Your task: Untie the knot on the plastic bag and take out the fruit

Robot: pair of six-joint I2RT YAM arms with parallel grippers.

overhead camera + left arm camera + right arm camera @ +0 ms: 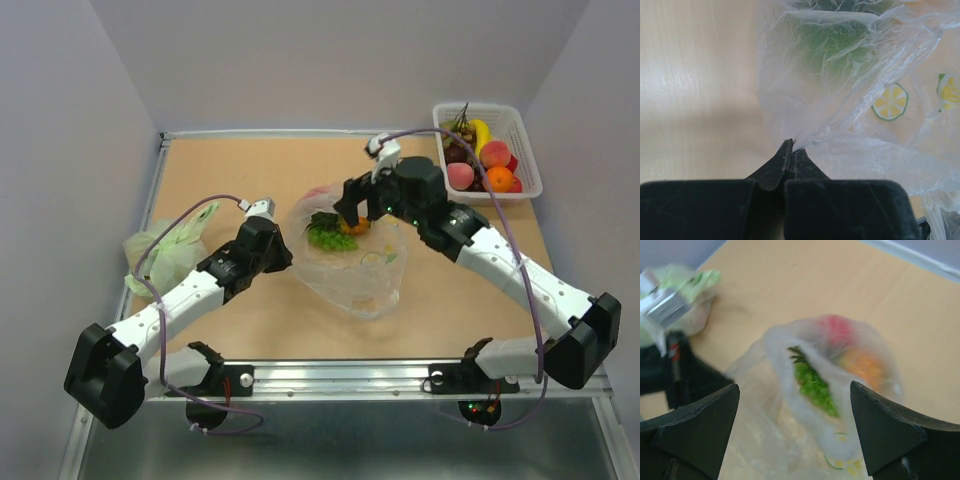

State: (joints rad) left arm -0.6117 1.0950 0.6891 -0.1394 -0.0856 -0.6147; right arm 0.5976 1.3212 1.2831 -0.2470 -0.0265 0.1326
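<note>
Centre: plastic bag [362, 282], fruit [862, 365] prob. inside; basket [528, 147] far right.

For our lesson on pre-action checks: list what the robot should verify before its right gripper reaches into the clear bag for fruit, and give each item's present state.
1. Left gripper holding the plastic bag: ok, shut on a fold of film.
2. Right gripper open: ok, fingers wide apart above the bag.
3. Bag mouth open: looks ok, though the right wrist view is blurred.
4. Fruit within reach: ok, the green crown shows in the mouth, with an orange fruit beside it.
5. Room in the basket: cannot tell; it holds several fruits.
</note>
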